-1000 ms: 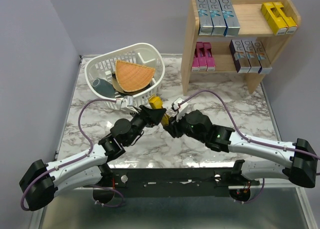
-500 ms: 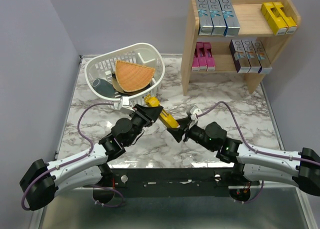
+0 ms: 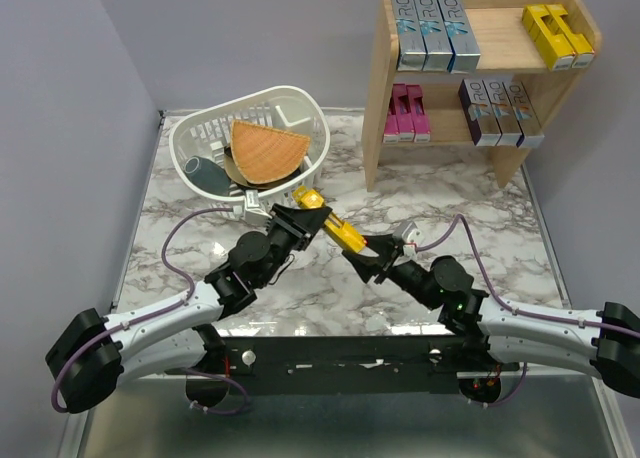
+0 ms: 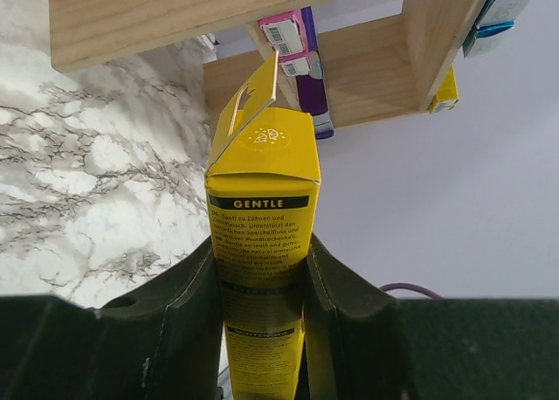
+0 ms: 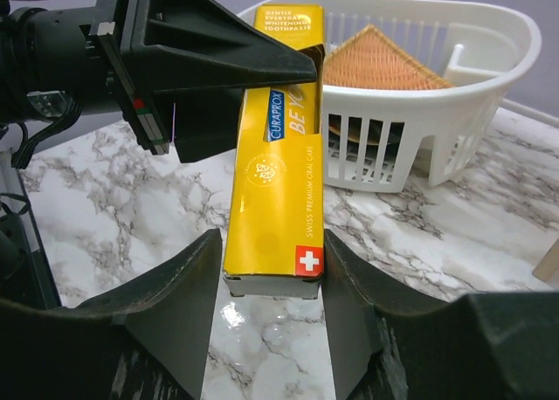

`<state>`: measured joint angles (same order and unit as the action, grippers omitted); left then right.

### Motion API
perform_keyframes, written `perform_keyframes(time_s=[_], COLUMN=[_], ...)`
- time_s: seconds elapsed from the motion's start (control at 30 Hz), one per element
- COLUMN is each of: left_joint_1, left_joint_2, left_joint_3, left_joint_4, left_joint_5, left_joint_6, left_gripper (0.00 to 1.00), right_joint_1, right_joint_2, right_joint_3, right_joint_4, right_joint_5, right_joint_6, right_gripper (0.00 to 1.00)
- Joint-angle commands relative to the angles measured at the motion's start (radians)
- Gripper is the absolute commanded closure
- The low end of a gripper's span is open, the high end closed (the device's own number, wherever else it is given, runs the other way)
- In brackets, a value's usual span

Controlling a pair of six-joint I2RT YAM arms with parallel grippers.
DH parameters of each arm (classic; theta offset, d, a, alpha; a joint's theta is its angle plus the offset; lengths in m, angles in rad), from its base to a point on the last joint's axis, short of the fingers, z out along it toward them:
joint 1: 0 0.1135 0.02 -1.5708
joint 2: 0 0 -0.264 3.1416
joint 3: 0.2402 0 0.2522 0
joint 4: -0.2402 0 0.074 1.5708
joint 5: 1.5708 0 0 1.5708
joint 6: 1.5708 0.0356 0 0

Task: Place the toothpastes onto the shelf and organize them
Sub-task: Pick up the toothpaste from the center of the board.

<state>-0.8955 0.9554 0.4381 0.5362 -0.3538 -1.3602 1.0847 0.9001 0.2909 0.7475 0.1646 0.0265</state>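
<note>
One yellow toothpaste carton (image 3: 336,234) in midair, well left of shelf (image 3: 374,98), over worktop (image 3: 470,208). Left pincer (image 3: 306,214) clenched on one end. Right pincer (image 3: 364,256) flanks other end; cannot tell if gripping. Step, likely: arm-to-arm hand-over. Next calls for firm right clamp, left release, carry to shelf's yellow cartons (image 3: 558,33).

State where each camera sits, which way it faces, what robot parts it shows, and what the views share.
Top external: above and behind the bases, looking down at the table, basket, shelf, left gripper and right gripper.
Left wrist: on the left arm, looking past its own fingers, clamped on the yellow toothpaste carton, toward the shelf.
Right wrist: on the right arm, looking between its own fingers toward the left gripper and basket.
Shared: all three show the carton.
</note>
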Motion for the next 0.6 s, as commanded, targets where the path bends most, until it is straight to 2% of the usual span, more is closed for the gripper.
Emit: perform_keyframes(time_s=[0.0,0.17,0.23,0.27,0.3,0.37,0.4,0.47,0.5,0.57], left_joint_1=[0.003,0.001,0.004,0.006,0.010,0.020,0.032,0.049,0.059,0.079], left_joint_2=[0.040,0.060,0.052,0.048,0.039,0.025,0.004,-0.026,-0.062,-0.107], left_joint_3=[0.033,0.042,0.037,0.036,0.034,0.033,0.033,0.043,0.050,0.091], left_joint_4=[0.096,0.110,0.107,0.105,0.104,0.082,0.070,0.021,-0.004,-0.120], left_joint_5=[0.053,0.079,0.078,0.075,0.075,0.076,0.078,0.084,0.084,0.056], left_joint_6=[-0.062,-0.065,-0.060,-0.054,-0.050,-0.024,-0.013,0.031,0.105,0.185], left_gripper=[0.72,0.72,0.65,0.61,0.48,0.33,0.21,0.10,0.02,0.01], right_joint_1=[0.001,0.001,0.001,0.000,0.001,0.001,0.000,0.001,0.001,0.001], right_joint_2=[-0.003,-0.007,-0.026,-0.035,-0.046,-0.081,-0.093,-0.130,-0.141,-0.153], right_joint_3=[-0.010,-0.003,0.005,0.010,0.019,0.039,0.048,0.094,0.115,0.190], right_joint_4=[0.105,0.105,0.078,0.066,0.052,-0.016,-0.040,-0.131,-0.164,-0.272], right_joint_5=[-0.014,-0.005,0.004,0.004,0.013,0.021,0.036,0.059,0.082,0.114], right_joint_6=[-0.051,-0.063,-0.069,-0.071,-0.076,-0.076,-0.080,-0.085,-0.097,-0.103], right_gripper=[0.45,0.54,0.59,0.60,0.61,0.64,0.65,0.69,0.70,0.70])
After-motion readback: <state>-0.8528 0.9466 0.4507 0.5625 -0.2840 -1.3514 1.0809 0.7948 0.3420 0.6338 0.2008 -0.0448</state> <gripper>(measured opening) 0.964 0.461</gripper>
